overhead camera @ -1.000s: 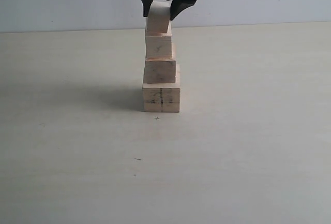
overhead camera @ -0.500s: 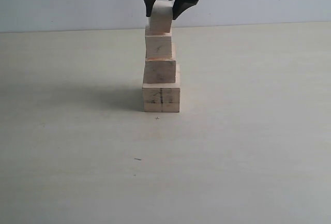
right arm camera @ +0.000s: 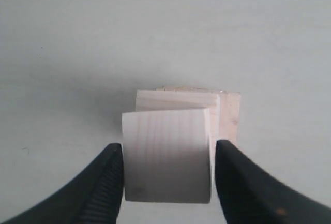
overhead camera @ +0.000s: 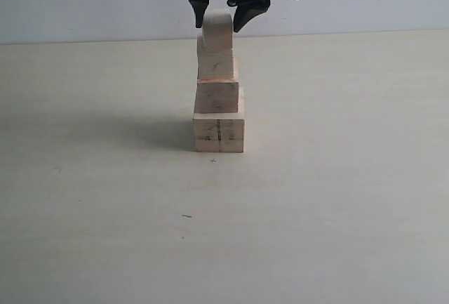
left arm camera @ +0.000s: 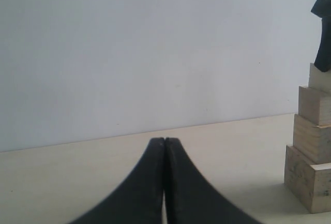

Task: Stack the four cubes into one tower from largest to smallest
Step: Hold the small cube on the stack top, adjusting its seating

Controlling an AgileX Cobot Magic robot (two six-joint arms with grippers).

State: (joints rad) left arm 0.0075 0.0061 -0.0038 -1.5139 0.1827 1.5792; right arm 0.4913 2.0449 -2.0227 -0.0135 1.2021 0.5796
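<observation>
The four cubes stand in one tower in the exterior view. The largest cube (overhead camera: 219,134), with a dark line, is at the base, then the second (overhead camera: 217,97), the third (overhead camera: 216,64) and the smallest (overhead camera: 217,30) on top, a little askew. My right gripper (overhead camera: 220,22) straddles the smallest cube (right arm camera: 168,157). In the right wrist view one finger touches it and a thin gap shows at the other finger (right arm camera: 230,177), so it is open. My left gripper (left arm camera: 164,141) is shut and empty, high over the table, beside the tower (left arm camera: 313,146).
The pale table (overhead camera: 337,199) carries only the tower, with a few small pen marks (overhead camera: 186,215) in front of it. A plain white wall (overhead camera: 84,2) runs behind the table's far edge.
The smallest cube has come down from a tilted hold onto the third cube. My right gripper's jaws have widened slightly around it. The left gripper shows no change.
</observation>
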